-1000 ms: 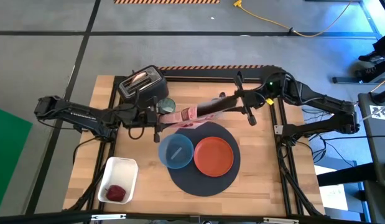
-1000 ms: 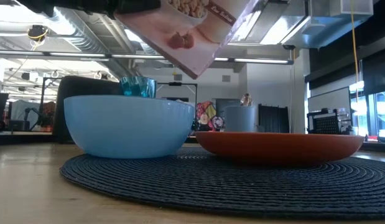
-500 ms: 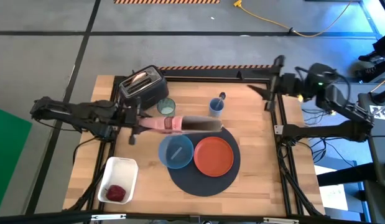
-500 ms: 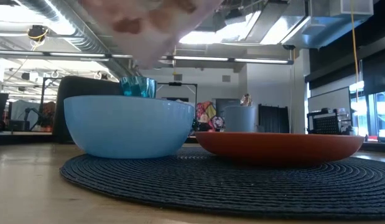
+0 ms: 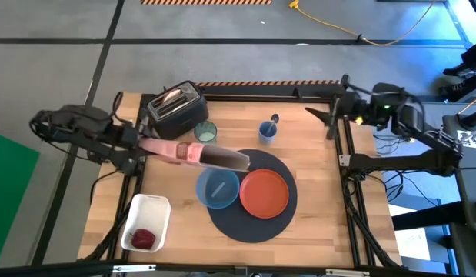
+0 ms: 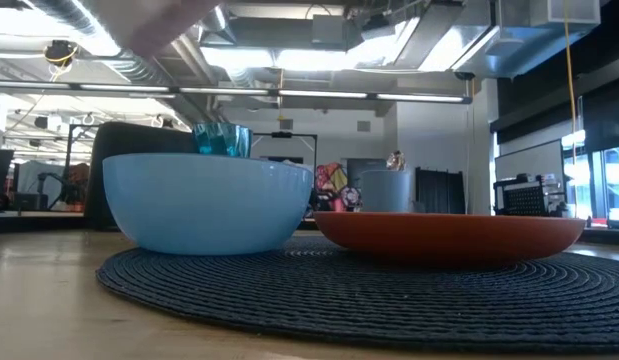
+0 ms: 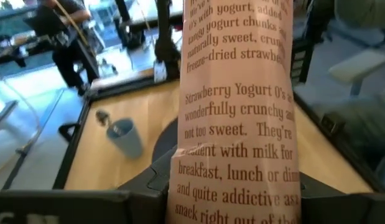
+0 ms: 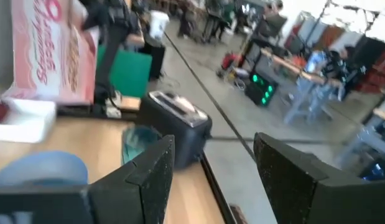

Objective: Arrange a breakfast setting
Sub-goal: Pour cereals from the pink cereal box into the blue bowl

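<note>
Above the bench's left half, the left pincer (image 5: 154,144) pinches a pink cereal bag (image 5: 193,153), held level with its far end much higher than the small blue bowl (image 5: 217,188), presumably for pouring. Bowl and orange plate (image 5: 264,192) share the round mat (image 5: 253,224). Right pincer (image 5: 331,117), spread, waits off the far right corner.

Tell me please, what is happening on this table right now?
The left gripper holds a pink cereal bag in the air beside the black toaster. The right gripper, open and empty, is at the table's far right corner. The blue bowl and orange plate sit side by side on the round dark mat. A green tumbler stands near the toaster.
</note>
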